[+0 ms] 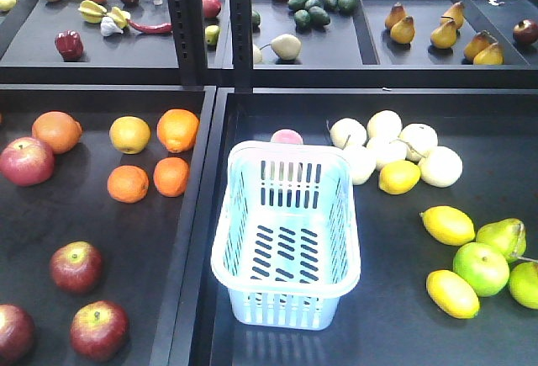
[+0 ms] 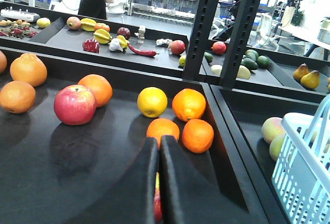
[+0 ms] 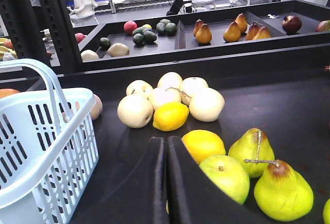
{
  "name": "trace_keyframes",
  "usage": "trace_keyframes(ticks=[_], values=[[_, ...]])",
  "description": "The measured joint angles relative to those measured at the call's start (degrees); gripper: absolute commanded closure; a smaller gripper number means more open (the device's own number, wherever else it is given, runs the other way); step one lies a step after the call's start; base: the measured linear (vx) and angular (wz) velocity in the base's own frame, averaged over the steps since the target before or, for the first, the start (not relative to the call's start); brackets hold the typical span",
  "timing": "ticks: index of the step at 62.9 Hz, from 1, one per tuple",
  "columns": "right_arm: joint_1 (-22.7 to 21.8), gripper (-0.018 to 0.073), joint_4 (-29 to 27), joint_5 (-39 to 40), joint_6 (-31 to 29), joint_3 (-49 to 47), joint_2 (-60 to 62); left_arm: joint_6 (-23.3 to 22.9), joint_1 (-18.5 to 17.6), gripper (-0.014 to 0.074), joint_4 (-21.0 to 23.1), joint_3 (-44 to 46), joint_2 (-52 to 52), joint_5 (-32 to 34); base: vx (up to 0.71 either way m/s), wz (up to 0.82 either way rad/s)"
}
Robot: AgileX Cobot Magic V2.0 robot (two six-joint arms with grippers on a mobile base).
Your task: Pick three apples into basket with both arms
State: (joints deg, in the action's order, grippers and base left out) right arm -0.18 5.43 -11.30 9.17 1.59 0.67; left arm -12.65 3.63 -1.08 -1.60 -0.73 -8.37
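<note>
Noted left gripper [image 2: 159, 147] and right gripper [image 3: 166, 147] both closed on nothing, basket [image 1: 290, 309] fruitless, apples [image 1: 76, 267] left of basket; judged mistaken grab of neighbouring oranges [image 1: 171, 176] possible.

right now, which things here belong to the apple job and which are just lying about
for the job: dark red round apples, pale blue slotted plastic basket
lying about: round orange citrus fruits, yellow lemons, green pears, pale cream round fruits

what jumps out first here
A pale blue basket stands empty at the centre of the front view. Left of it lie bright oranges, with dark red apples nearer the camera. Yellow lemons and green fruit cluster on its right.
</note>
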Motion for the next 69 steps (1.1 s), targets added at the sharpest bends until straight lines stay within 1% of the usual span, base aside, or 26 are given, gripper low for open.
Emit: trace_keyframes(ticks=[69], values=[[0.0, 0.0564, 0.0, 0.0, 0.0, 0.0, 0.0, 0.0, 0.0, 0.0603, 0.0, 0.0, 0.0, 0.0, 0.01, 0.0]])
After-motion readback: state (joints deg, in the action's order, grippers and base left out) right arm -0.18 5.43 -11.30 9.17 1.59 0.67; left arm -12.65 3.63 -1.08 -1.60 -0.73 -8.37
